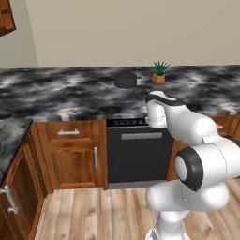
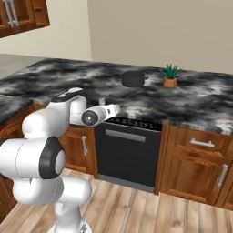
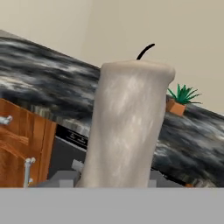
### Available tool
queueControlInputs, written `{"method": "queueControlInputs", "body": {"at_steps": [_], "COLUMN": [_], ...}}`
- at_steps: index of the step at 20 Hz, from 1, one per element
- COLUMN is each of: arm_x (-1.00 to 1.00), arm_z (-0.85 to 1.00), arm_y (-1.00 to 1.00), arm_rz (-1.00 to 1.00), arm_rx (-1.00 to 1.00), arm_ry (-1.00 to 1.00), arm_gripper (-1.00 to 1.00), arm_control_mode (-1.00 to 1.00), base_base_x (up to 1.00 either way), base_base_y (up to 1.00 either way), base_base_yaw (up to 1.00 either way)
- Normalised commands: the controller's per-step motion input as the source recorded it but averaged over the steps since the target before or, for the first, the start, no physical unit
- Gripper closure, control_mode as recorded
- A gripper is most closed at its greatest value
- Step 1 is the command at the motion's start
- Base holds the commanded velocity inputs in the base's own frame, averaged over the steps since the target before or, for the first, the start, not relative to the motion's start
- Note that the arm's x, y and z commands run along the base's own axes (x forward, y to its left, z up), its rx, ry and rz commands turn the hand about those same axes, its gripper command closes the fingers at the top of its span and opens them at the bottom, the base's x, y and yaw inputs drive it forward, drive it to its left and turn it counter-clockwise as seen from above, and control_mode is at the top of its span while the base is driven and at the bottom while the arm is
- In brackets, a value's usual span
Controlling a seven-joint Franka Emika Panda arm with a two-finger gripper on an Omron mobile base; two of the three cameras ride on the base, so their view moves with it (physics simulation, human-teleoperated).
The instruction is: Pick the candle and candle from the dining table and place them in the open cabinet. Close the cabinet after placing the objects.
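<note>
Pincer (image 3: 114,181) pinched the stubby candle (image 3: 127,127) low on its sides. Looked light, stiff, waxy-slick; a mid-body hold seemed safest.

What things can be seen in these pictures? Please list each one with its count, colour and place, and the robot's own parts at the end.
candle: one, beige-grey with a black wick, held up close in the hand view
dining table: one, black top with white veins, across the scene
pan: one, dark, on the table
potted plant: one, green in an orange pot, right of the pan
dishwasher: one, black, under the table
drawers and doors: brown wood, silver handles, beside the dishwasher
wall cabinet: reddish-brown, upper left
floor: light wood
arm: one, white
claw: one, over the table's front edge, shut on the candle
</note>
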Motion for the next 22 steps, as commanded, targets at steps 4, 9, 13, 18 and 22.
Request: {"method": "queueControlInputs", "body": {"at_steps": [4, 9, 13, 18, 22], "arm_x": [0.0, 0.0, 0.0, 0.0, 0.0], "arm_z": [0.0, 0.0, 0.0, 0.0, 0.0], "arm_y": [0.0, 0.0, 0.0, 0.0, 0.0], "arm_rz": [0.0, 0.0, 0.0, 0.0, 0.0], "arm_rx": [0.0, 0.0, 0.0, 0.0, 0.0], "arm_ry": [0.0, 0.0, 0.0, 0.0, 0.0], "arm_gripper": [1.0, 1.0, 1.0, 1.0, 1.0], "arm_control_mode": [1.0, 1.0, 1.0, 1.0, 1.0], "base_base_x": [-0.59, -0.38, -0.26, -0.3, -0.34], "base_base_y": [0.0, 0.0, 0.0, 0.0, 0.0], "base_base_yaw": [0.39, 0.57, 0.62, 0.62, 0.61]}}
